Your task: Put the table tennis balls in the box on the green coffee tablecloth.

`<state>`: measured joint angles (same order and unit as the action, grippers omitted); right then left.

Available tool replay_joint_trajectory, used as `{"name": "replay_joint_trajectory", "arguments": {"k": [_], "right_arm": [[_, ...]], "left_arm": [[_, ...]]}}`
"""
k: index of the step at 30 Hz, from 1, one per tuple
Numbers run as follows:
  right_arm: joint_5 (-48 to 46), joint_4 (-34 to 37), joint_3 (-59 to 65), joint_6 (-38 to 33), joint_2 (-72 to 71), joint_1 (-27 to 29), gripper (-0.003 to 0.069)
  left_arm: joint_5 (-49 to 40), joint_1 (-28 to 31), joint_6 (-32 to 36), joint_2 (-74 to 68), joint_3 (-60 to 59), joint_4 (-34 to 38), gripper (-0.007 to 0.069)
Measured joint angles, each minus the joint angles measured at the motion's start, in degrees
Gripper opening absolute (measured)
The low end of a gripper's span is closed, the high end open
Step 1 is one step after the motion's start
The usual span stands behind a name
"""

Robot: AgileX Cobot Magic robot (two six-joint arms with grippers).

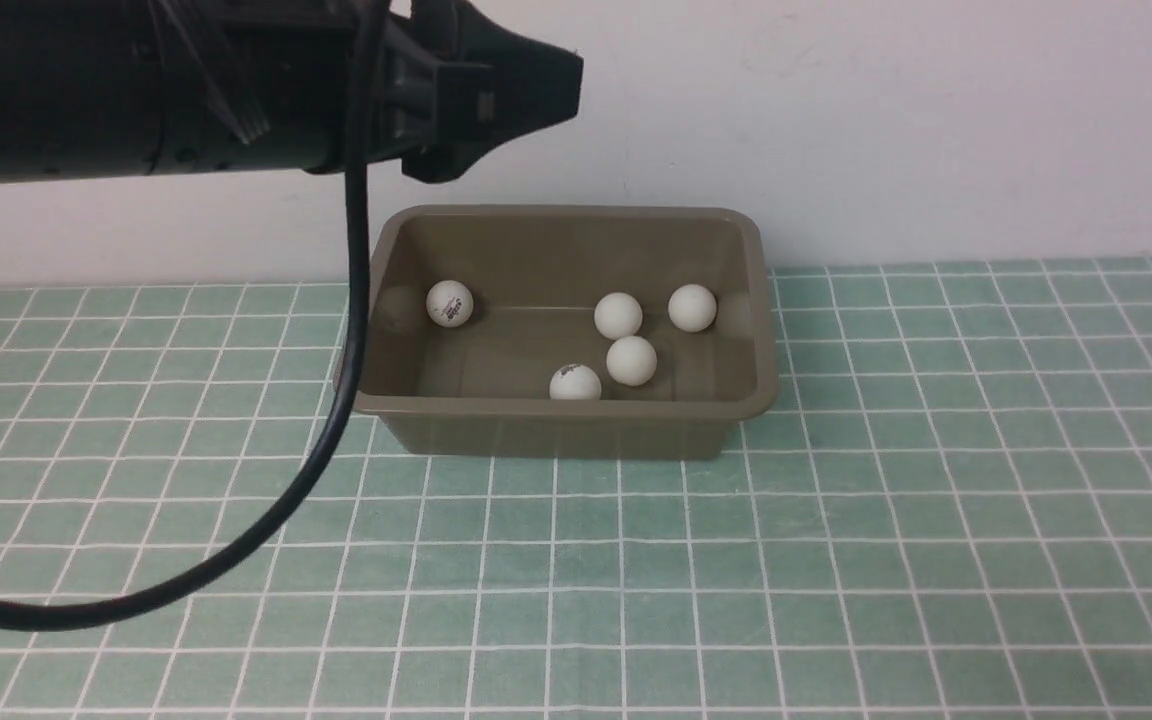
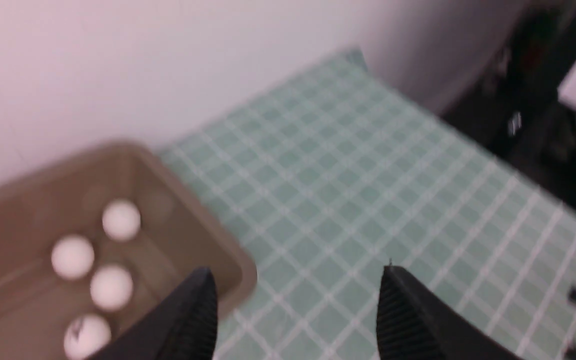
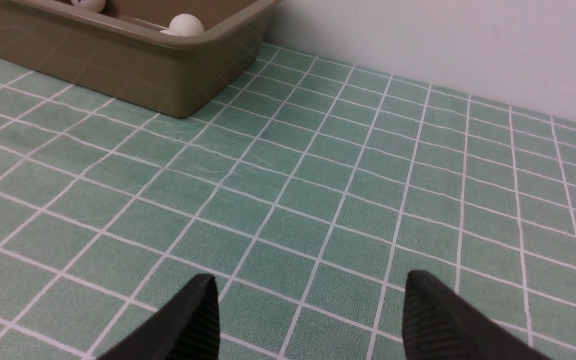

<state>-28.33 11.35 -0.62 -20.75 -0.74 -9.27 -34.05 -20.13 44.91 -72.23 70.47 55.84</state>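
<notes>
all five table tennis balls [image 1: 619,316] sit inside the box [image 1: 564,412]: one alone toward the left wall, three clustered right of centre, one against the near wall. no ball visible on the green coffee tablecloth [image 1: 836,560] in any view, so the task looks done or nearly so.

left gripper [image 2: 298,310]: jaws spread, nothing between them, up high by the box's middle. wrist view is blurred, so the arm is probably moving. right gripper [image 3: 308,320]: jaws spread, empty, low over bare cloth, apart from the box.

risks from here:
- the left arm's black cable [image 1: 336,420] loops down in front of the box's left end. in the front view i can't tell whether it touches the rim. if the arm swings, it could snag the rim and drag or tip the box. balls are light and would roll out.
- a gripper dipping on retreat could clip the rim, same result.
- cloth could slide or bunch if dragged, shifting the box.

surface: desk covered by mint-green cloth with a white grid, lying flat. box stands near the plain white wall [image 1: 886,120]. dark clutter beyond the desk's far end in the left wrist view, too blurred to identify.
</notes>
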Motion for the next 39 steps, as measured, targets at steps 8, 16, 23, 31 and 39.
{"name": "replay_joint_trajectory", "arguments": {"k": [8,16,23,31,39], "right_arm": [[0.0,0.0,0.0,0.0,0.0,0.0,0.0451],[0.0,0.0,0.0,0.0,0.0,0.0,0.0451],[0.0,0.0,0.0,0.0,0.0,0.0,0.0451],[0.0,0.0,0.0,0.0,0.0,0.0,0.0451],[0.0,0.2,0.0,0.0,0.0,0.0,0.0451]], "left_arm": [[8.8,0.7,1.9,0.0,-11.3,-3.6,0.0395],[14.7,14.4,4.5,7.5,-29.0,-2.1,0.0395],[14.8,27.8,14.0,27.6,-44.4,-1.1,0.0395],[12.5,30.1,16.2,40.5,-49.7,-0.9,0.0395],[10.5,30.2,15.9,45.1,-52.2,-1.5,0.0395]]}}
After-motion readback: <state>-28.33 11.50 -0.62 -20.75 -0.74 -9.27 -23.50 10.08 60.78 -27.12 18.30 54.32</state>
